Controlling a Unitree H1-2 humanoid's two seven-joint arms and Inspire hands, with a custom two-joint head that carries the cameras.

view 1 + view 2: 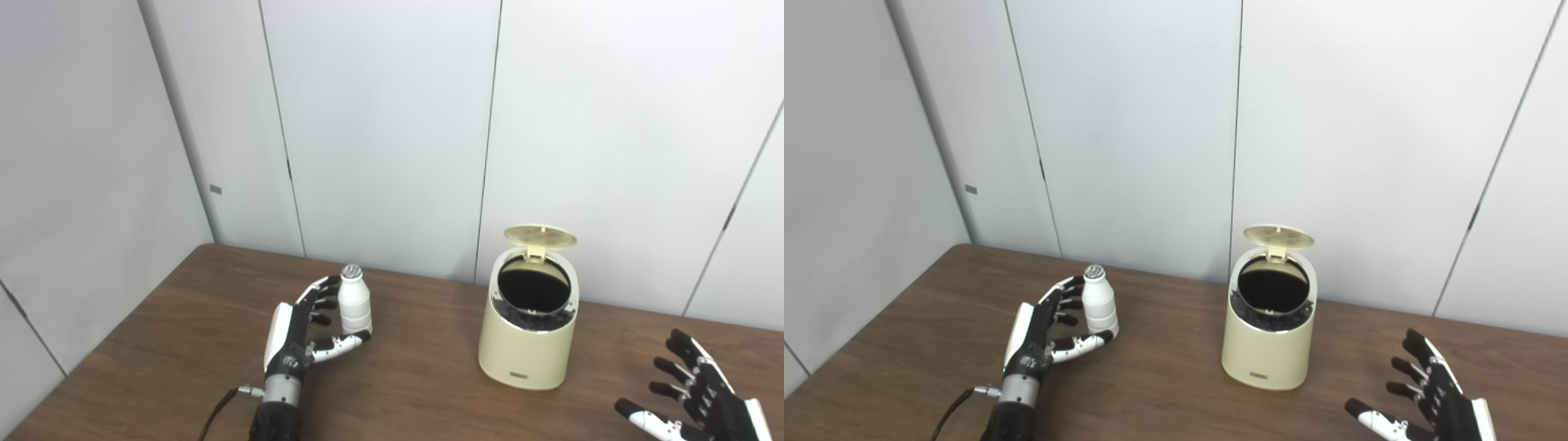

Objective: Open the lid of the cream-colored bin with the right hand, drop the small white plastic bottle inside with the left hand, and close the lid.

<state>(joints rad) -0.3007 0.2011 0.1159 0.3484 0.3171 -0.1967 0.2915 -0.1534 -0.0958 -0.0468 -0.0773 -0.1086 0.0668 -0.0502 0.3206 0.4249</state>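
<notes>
Cream bin [527, 343] lid [540, 236] up; left hand [300, 334] cupping bottle [354, 306]; right hand [698, 392] splayed, empty.

The left hand [298, 334] was near the desk's left middle, fingers curled around the bottle. The right hand [698, 392] hovered spread by the front right corner.

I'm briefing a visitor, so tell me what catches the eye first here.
The cream-colored cylindrical bin stands right of centre on the brown wooden table, its round lid flipped up. To its left, the left hand cups the small white plastic bottle, upright. The right hand hovers open at bottom right.
</notes>
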